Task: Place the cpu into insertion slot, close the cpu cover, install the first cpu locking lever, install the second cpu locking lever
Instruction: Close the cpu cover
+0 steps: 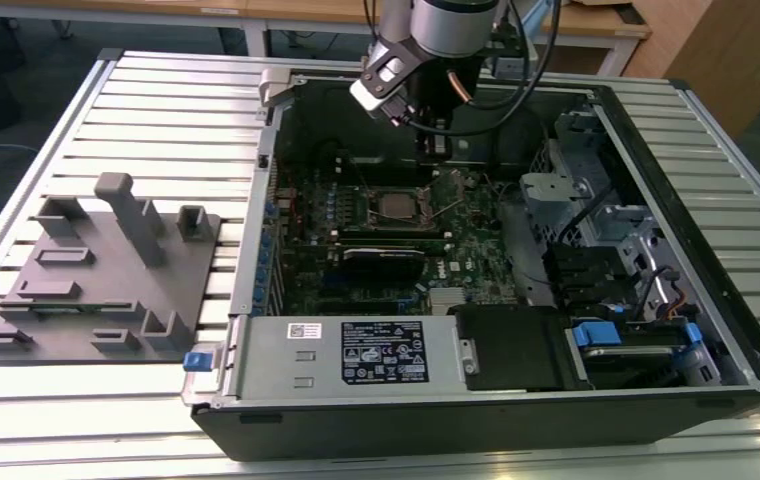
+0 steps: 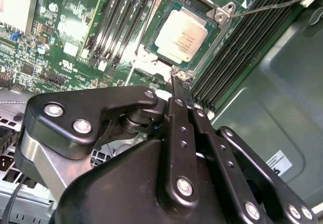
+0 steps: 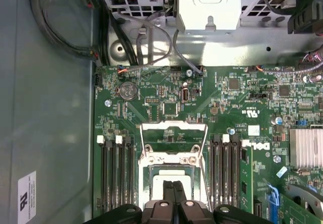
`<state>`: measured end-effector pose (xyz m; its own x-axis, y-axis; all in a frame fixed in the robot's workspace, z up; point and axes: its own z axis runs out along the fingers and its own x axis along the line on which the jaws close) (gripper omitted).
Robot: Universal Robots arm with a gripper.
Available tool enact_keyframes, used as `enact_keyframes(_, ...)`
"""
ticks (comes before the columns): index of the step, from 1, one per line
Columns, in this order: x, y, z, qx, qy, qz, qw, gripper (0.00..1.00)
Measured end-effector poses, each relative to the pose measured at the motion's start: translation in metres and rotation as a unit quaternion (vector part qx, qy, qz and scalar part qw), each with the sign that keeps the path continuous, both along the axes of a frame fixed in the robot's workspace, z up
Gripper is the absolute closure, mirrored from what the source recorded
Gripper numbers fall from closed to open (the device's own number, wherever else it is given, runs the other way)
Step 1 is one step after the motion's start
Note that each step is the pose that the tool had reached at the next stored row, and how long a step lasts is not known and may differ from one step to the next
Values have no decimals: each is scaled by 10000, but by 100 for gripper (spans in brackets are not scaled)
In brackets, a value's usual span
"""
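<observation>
While the arm (image 1: 454,25) reaches down into the open case (image 1: 487,425), the gripper (image 2: 178,80) has its two fingers pressed together with nothing between them. Directly ahead of the fingertips lies the slot (image 2: 218,16). In the second wrist view the tips sit at its nearest corner; whether they touch it I cannot tell. The cpu (image 2: 181,36) lies flat inside the slot, silver top up, just beyond the tips. In the first wrist view the cover (image 3: 174,128) stands lifted off the cpu, on the slot's far side from the gripper. A thin lever (image 2: 267,6) angles away from the slot's far corner. Dark memory slots (image 3: 116,173) flank the fingers on both sides.
</observation>
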<state>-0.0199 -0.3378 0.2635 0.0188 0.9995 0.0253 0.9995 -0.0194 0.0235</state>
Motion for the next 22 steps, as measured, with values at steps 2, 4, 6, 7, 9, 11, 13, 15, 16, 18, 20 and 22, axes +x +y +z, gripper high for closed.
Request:
enact_keyframes(2, 24, 1, -1, 0, 0, 0, 10000, 90)
enact_keyframes(4, 49, 3, -2, 0, 0, 0, 10000, 90)
enact_keyframes(6, 76, 4, -3, 0, 0, 0, 10000, 90)
enact_keyframes(7, 92, 5, -3, 0, 0, 0, 10000, 90)
enact_keyframes(9, 123, 7, -4, 0, 0, 0, 10000, 90)
enact_keyframes(11, 159, 8, -5, 0, 0, 0, 10000, 90)
enact_keyframes(13, 196, 10, -6, 0, 0, 0, 10000, 90)
enact_keyframes(15, 237, 12, -7, 0, 0, 0, 10000, 90)
enact_keyframes(16, 257, 13, -8, 0, 0, 0, 10000, 90)
enact_keyframes(18, 297, 15, -9, 0, 0, 0, 10000, 90)
enact_keyframes(20, 336, 18, -10, 0, 0, 0, 10000, 90)
enact_keyframes(22, 378, 21, -12, 0, 0, 0, 10000, 90)
